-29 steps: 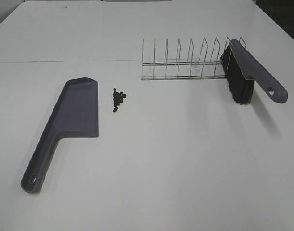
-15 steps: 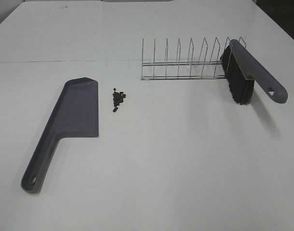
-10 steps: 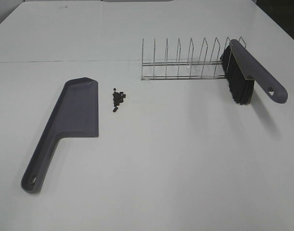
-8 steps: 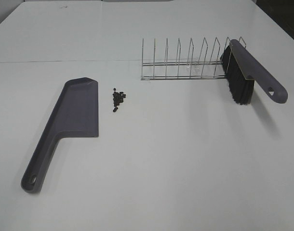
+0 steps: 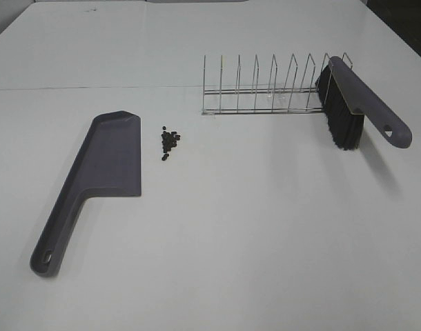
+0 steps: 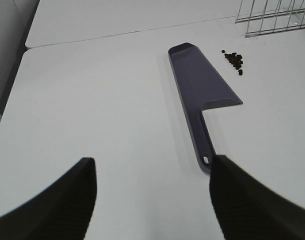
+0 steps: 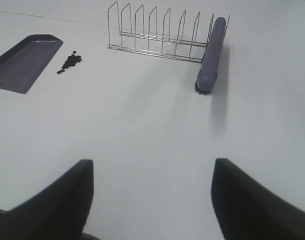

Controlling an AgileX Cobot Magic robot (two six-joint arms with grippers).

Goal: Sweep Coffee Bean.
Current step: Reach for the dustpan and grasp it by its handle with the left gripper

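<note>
A small pile of dark coffee beans (image 5: 169, 143) lies on the white table just right of the grey dustpan (image 5: 103, 167), which lies flat with its handle toward the near edge. The beans (image 6: 234, 60) and the dustpan (image 6: 200, 90) also show in the left wrist view, and the beans (image 7: 70, 62) and the dustpan (image 7: 25, 61) in the right wrist view. A grey brush with black bristles (image 5: 352, 103) leans on the right end of a wire rack (image 5: 266, 89). The left gripper (image 6: 151, 200) and the right gripper (image 7: 151, 200) are open, empty and far from everything. Neither arm shows in the exterior view.
The wire rack (image 7: 157, 35) stands at the back right with the brush (image 7: 211, 52) against it. A seam (image 5: 93, 87) crosses the table behind the dustpan. The table's left edge (image 6: 15, 75) shows in the left wrist view.
</note>
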